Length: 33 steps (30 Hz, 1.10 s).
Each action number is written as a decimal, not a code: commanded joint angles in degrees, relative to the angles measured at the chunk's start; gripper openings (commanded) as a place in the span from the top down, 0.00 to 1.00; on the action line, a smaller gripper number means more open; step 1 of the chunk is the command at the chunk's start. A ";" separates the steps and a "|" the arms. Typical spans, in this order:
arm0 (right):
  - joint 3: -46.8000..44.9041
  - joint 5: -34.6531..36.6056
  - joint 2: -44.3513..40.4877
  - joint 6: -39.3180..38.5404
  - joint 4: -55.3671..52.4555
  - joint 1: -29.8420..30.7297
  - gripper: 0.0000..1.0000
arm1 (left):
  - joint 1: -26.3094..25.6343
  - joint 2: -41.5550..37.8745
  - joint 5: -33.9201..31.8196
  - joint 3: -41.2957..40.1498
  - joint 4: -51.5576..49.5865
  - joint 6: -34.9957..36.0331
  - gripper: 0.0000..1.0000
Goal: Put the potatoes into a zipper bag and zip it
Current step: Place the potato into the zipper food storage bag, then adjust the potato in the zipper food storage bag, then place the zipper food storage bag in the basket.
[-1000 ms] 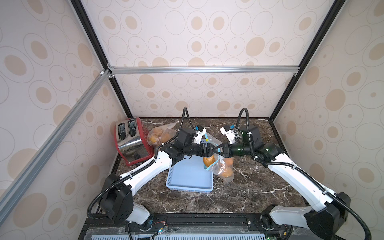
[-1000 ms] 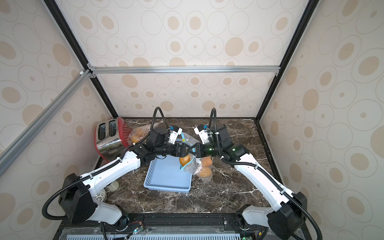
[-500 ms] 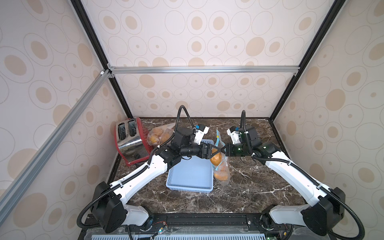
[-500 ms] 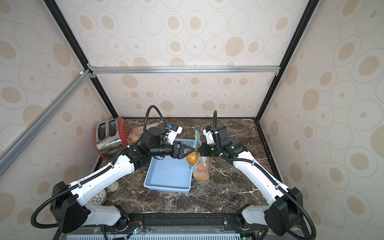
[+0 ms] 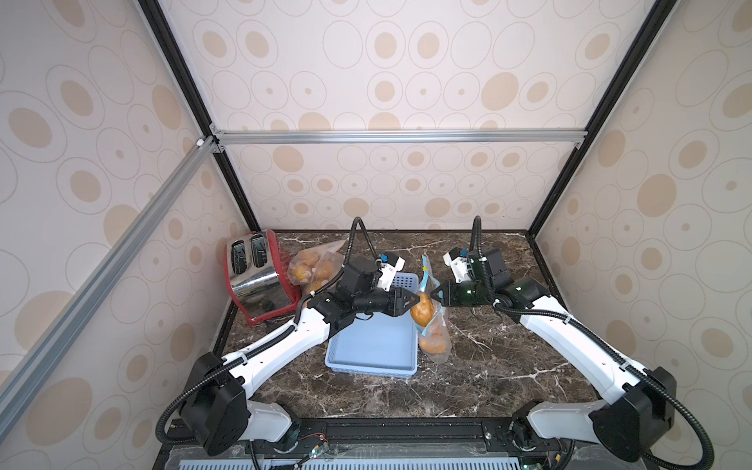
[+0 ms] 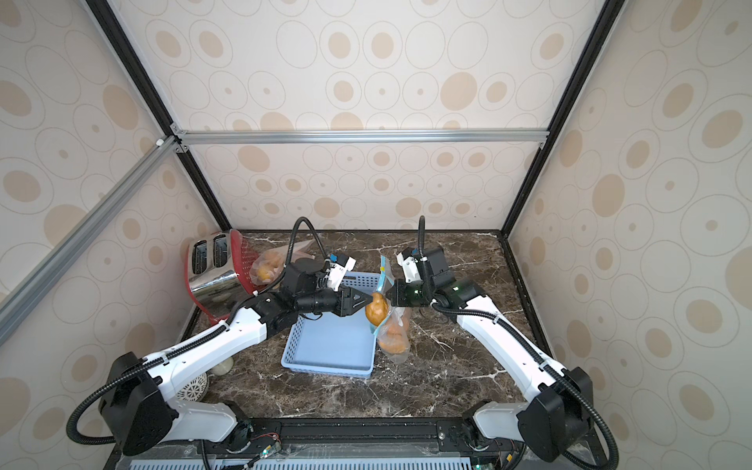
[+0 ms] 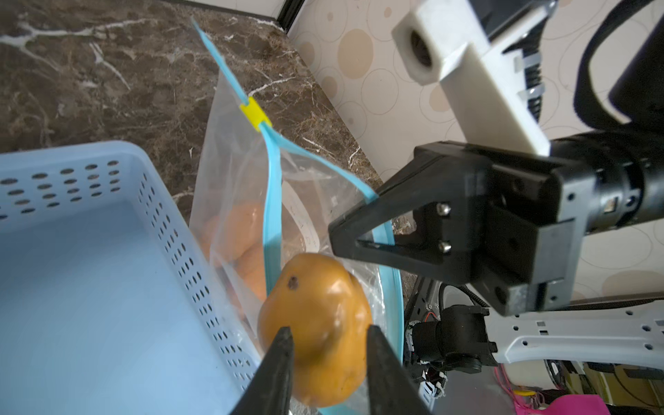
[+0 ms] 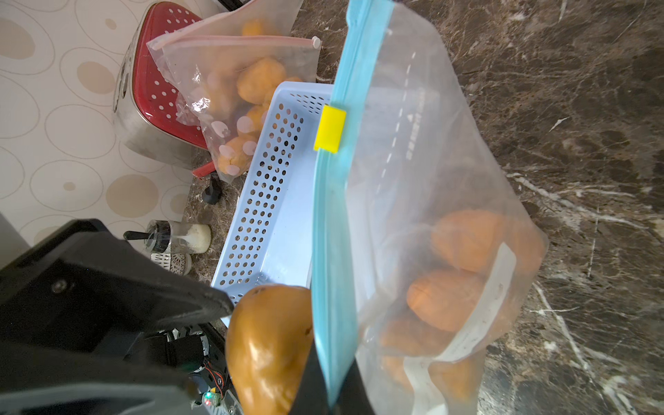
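Left gripper [image 7: 328, 363]: closing just behind one potato [image 7: 316, 316], its flanks mostly in view beyond the fingertips.
Right gripper [image 8: 332, 391]: pinching the zipper bag [image 8: 431, 161] by its blue strip; the fingers are mostly cut off by the frame.
Potato axis: parallel to that strip, narrower end toward the yellow slider [image 8: 330, 128].
Place: the bag's open mouth, over the right rim of the basket [image 5: 372, 346], mid worktop [image 5: 508, 366].

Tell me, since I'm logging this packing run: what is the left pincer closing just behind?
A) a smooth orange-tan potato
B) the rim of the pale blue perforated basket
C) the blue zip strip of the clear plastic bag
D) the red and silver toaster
A: the left pincer is closing just behind the smooth orange-tan potato at the mouth of the clear plastic zipper bag, whose blue zip strip the right pincer pinches.
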 commanded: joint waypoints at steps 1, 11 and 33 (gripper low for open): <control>-0.10 -0.47 -1.18 -0.38 -0.73 -0.29 1.00 | 0.36 -3.49 -2.48 -1.34 -0.49 1.60 0.74; 0.72 -3.68 -0.28 0.31 -0.48 -0.31 1.00 | -0.41 2.40 4.87 -2.49 11.40 -3.22 0.78; 10.34 7.77 -1.21 -12.41 -19.87 -0.24 1.00 | 3.62 -0.98 -3.22 13.56 -8.74 13.57 0.35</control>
